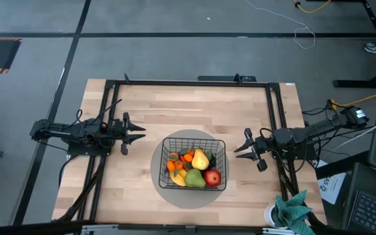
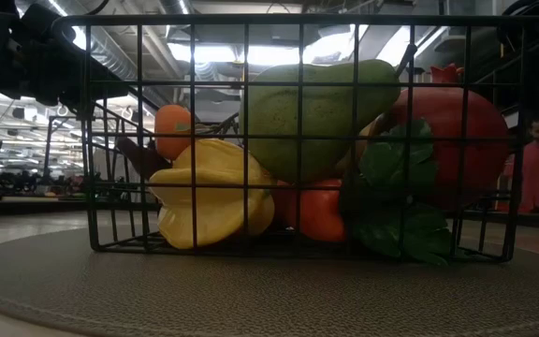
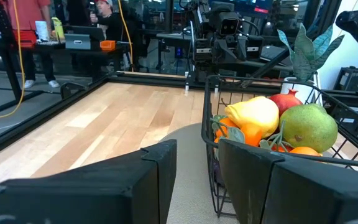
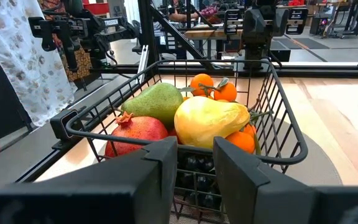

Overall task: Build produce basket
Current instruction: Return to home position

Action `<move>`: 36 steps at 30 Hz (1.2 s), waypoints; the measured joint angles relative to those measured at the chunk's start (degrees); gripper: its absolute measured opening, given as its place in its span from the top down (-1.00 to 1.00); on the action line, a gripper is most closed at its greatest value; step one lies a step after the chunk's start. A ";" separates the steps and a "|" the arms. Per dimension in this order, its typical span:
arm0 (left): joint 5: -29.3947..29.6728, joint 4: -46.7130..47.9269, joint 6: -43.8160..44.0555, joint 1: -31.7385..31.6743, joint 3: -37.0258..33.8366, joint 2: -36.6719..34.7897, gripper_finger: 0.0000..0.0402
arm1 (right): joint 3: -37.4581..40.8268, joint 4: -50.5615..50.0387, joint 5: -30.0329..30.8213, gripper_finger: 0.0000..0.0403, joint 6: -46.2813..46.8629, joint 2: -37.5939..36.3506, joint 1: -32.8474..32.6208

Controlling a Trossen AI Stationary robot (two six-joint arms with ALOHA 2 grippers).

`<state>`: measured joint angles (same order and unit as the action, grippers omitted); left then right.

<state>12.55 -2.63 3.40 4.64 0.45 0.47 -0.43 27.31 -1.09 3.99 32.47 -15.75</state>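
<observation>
Left pincer (image 1: 138, 134): released, with nothing between its fingers. It hovers above the bare table (image 1: 129, 189) on the left side, well apart from the basket (image 1: 162, 163) and pointed toward it. This pose suits an arm parked clear of the work area (judging by the task, no further pick appears to be pending for it).

Basket: it stands between the two arms, centred on the round grey mat (image 1: 189, 201). The mat probably marks its station and keeps the wire base from sliding. Contents, left to right in the high view:

- a yellow piece (image 1: 177, 178) against the left wall
- small oranges (image 1: 187, 156) beside it
- a yellow pear (image 1: 200, 158) lying on top of the heap
- a green pear (image 1: 194, 177) below it in that view
- a red pomegranate (image 1: 213, 177) in a right-hand corner

The larger fruits rest on the smaller ones, and the wire walls hold the heap in place. No produce lies on the table outside the basket, so the filling looks complete.

Right pincer (image 1: 239, 149): released, with a narrower gap, and empty. It is near the basket's right wall but apart from it, and aimed at it. It stands closer to the basket than the left pincer does, so any retreat should first move away from the rim.
</observation>
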 joint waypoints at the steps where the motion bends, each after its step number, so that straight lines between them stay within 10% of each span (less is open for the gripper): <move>1: 0.00 0.00 0.00 -0.01 0.00 0.00 0.45 | 0.00 0.00 0.00 0.49 0.02 0.00 0.00; 36: -0.01 0.00 0.00 -0.02 0.00 0.00 0.45 | -0.01 0.02 -0.02 0.49 0.00 0.00 0.00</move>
<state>12.54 -2.63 3.40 4.62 0.45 0.47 -0.44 27.33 -1.10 3.99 32.47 -15.75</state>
